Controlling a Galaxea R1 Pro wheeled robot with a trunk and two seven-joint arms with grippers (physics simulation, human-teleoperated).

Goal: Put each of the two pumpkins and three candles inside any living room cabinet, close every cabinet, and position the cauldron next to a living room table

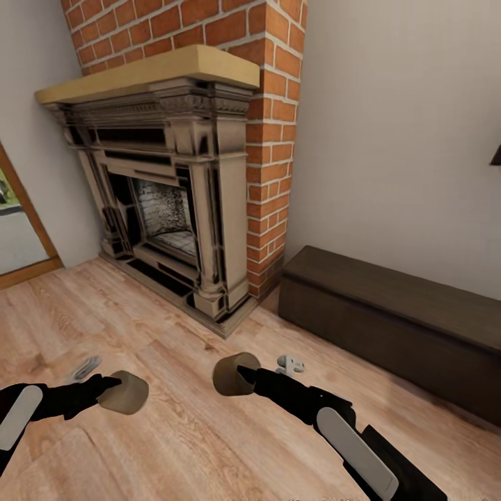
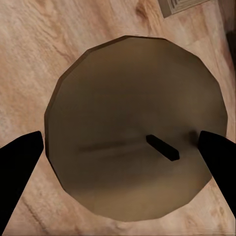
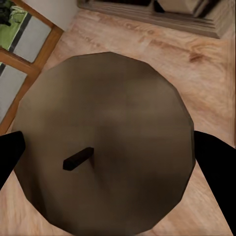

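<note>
Left pincer [image 1: 104, 391] pinching 1 candle [image 1: 126, 392], right pincer [image 1: 243, 379] pinching another candle [image 1: 229, 374]. Best kept level, carried steadily toward the closed cabinet [image 1: 390, 316] beside the fireplace [image 1: 167, 174].

Matt tan candles [image 1: 125, 393], dark wood-grain cabinet [image 1: 396, 320], rough red brick chimney [image 1: 268, 139], pale wood-plank floor [image 1: 174, 431].

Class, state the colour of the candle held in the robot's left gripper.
The candle is dull tan-brown with a short black wick, clearest in the left wrist view.
</note>
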